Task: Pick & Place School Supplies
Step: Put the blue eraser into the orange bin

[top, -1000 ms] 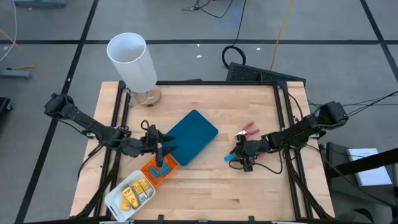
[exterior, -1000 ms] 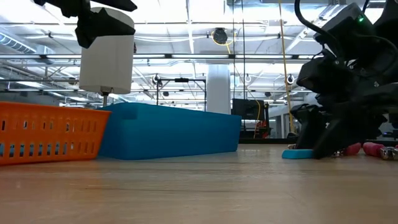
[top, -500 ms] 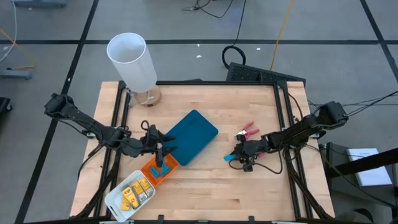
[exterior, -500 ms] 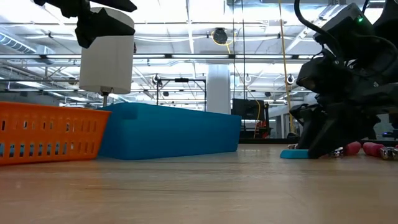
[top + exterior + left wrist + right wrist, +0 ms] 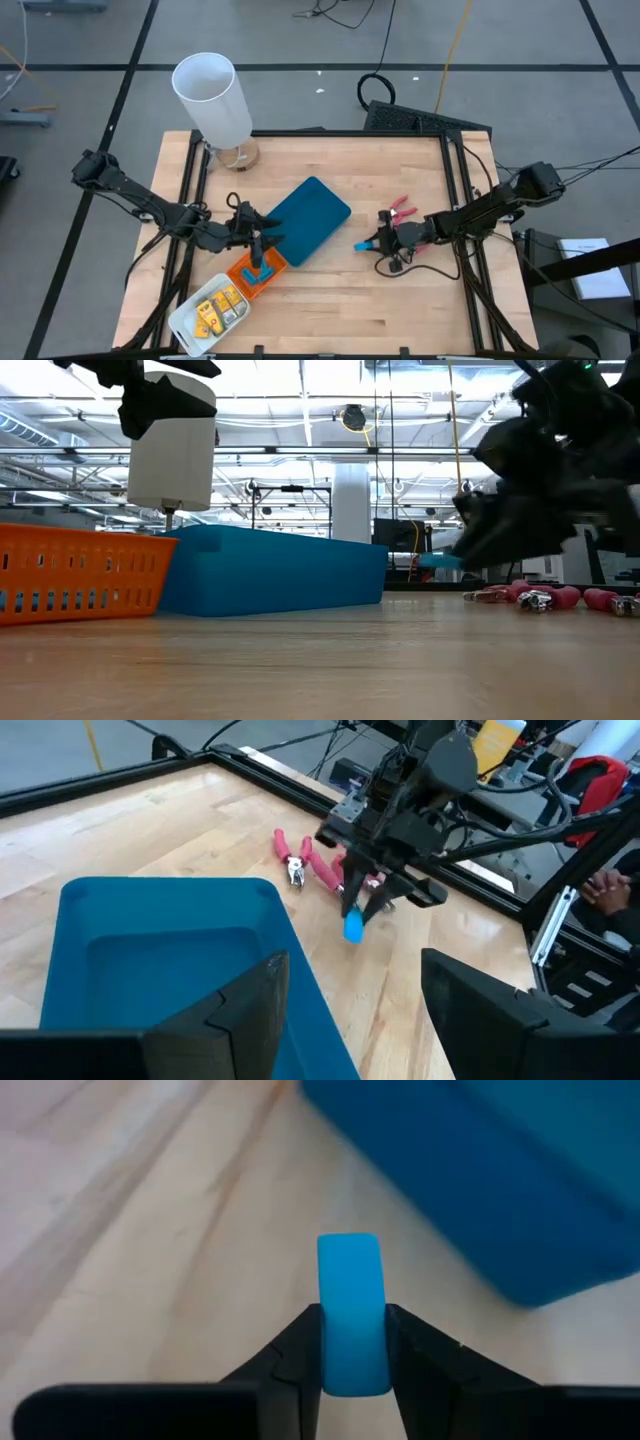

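Right tool [image 5: 470,545] blurred; yellow pieces [image 5: 215,312] perhaps too small.

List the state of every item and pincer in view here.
Right pincer: shut on light-blue piece, lifted off table.
Left pincer: open, over teal tray's edge.
Pink-handled tools: lying on table.
Teal tray: empty inside.
White tray: holds yellow pieces.

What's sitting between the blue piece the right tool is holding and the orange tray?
The teal tray lies on that line. The light-blue piece, in the right tool, is lifted; the orange tray sits beyond.
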### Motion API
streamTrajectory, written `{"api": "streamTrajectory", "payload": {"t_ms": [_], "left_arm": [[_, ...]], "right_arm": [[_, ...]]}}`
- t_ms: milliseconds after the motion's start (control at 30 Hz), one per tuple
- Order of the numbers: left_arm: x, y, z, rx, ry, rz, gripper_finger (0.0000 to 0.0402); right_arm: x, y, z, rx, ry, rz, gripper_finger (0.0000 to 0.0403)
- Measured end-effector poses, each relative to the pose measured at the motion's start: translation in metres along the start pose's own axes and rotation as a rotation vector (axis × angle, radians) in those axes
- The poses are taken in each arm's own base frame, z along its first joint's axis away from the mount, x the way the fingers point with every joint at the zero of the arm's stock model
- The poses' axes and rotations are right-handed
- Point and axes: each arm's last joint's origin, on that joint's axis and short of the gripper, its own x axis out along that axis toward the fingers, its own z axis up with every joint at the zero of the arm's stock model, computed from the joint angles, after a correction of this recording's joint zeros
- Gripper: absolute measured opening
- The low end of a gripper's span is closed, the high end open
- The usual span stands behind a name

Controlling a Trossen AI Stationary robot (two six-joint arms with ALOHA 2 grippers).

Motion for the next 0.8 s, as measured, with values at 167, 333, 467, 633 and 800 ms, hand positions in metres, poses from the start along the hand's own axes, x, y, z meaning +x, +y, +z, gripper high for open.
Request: {"api": "streamTrajectory", "payload": {"t_ms": [167,333,467,633,800], "left_arm": [[0.009,0.002,-0.001,-0.072,-0.011,0.025,0.0232],[0.029,0.009,-0.003,-0.211,-0.039,0.079,0.0232],[0.046,0.012,-0.004,-0.266,-0.084,0.092,0.0232],[0.071,0.016,-0.007,-0.27,-0.145,0.082,0.0232],[0.095,0.023,-0.011,-0.302,-0.155,-0.024,0.0232]], "right_arm": [[-0.005,-0.006,0.014,-0.083,-0.106,-0.169,0.0088],[-0.007,-0.011,0.023,-0.177,-0.168,-0.316,0.0088],[-0.01,-0.013,0.031,-0.214,-0.221,-0.388,0.0088],[-0.012,-0.014,0.035,-0.218,-0.256,-0.419,0.0088],[-0.011,-0.014,0.042,-0.222,-0.267,-0.422,0.0089]]}}
